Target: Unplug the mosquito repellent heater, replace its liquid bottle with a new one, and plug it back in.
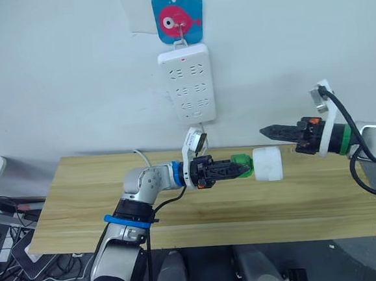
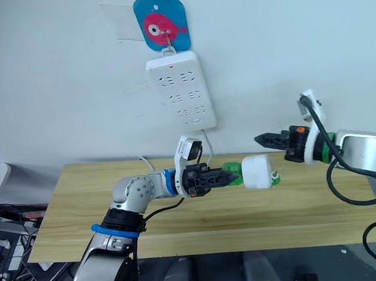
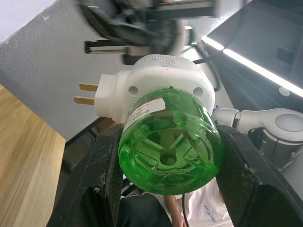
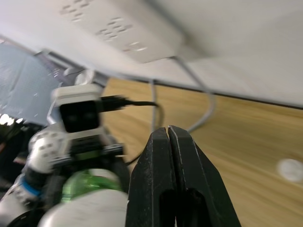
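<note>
The mosquito repellent heater (image 1: 267, 164) was unplugged and held in the air above the wooden table (image 1: 76, 208), over its middle stretch toward the right edge, well clear of the power strip (image 1: 187, 84) hanging on the wall behind. It was a small, rounded white plastic unit with two brass plug prongs (image 3: 85, 93) jutting from one side. A translucent green liquid bottle (image 3: 168, 144) was screwed into it, its ribbed base facing the left wrist camera.

The left gripper (image 1: 232, 169) was clenched on that green bottle, one black finger (image 3: 111, 184) on each side, so it carried bottle and heater together. The right gripper (image 1: 272, 132) hovered just beside the heater's far end with its fingers pressed together, grasping nothing (it seemed placed to take hold of the white body).

By my reading, unplugging was done. Separating the bottle, fitting a new one and plugging back into the strip all remained.
</note>
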Tool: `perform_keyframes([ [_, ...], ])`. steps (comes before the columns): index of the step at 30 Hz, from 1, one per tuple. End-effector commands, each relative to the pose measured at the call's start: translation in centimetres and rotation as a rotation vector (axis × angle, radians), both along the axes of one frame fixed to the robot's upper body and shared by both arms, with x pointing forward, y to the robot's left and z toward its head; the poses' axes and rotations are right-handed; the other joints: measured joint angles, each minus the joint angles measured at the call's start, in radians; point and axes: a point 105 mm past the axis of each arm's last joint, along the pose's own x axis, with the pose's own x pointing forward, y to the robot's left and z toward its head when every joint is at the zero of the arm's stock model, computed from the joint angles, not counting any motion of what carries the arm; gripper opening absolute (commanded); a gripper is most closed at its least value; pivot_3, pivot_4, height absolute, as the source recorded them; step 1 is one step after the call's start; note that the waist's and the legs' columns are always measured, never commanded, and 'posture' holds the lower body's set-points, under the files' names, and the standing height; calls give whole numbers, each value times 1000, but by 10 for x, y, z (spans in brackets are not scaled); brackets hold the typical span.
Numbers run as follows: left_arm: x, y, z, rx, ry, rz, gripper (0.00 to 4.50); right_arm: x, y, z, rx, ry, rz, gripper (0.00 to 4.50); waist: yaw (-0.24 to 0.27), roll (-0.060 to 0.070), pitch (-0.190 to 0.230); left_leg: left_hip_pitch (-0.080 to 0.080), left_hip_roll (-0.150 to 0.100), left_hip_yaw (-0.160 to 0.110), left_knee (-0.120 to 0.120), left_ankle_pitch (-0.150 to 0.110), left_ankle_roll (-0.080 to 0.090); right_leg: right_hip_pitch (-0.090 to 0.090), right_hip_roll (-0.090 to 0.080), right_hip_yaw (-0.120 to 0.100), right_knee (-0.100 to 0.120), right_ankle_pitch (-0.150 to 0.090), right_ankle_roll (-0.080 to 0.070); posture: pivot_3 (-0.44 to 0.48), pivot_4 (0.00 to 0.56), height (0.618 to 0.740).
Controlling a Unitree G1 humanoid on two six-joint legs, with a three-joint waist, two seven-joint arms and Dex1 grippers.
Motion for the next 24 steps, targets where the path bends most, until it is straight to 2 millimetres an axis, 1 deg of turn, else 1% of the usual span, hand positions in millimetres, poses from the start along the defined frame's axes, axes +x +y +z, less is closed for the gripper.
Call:
perform_keyframes([
  [1,-4,-1,14,-49,-42,-31,2336,-9,-1,-5,-31,-39,34,46,-1,0,0,0,0,0,0,0,0,0,0,0,0,0,0,-120,223,740],
  [4,-4,-1,15,-49,-41,-31,2336,-13,4,-12,-24,-42,50,46,-3,0,0,0,0,0,0,0,0,0,0,0,0,0,0,-118,222,740],
  [9,-3,-1,16,-39,-32,-30,2336,-27,24,-18,29,-37,121,46,-3,0,0,1,0,1,0,0,0,0,0,1,1,0,0,-118,222,740],
  [15,-2,-1,16,-38,-32,-26,2336,-47,31,-24,43,5,194,46,-2,0,0,0,0,1,0,0,0,0,0,1,0,0,0,-118,222,740],
  [17,-2,-1,15,-38,-34,-24,2336,-57,35,-26,50,26,231,46,-1,0,0,0,0,1,0,0,0,0,0,1,0,0,0,-118,222,740],
  [24,-1,0,14,-39,-38,-18,2336,-78,43,-26,78,74,302,46,-1,0,0,0,0,1,0,0,0,0,0,1,1,0,0,-113,217,740],
])
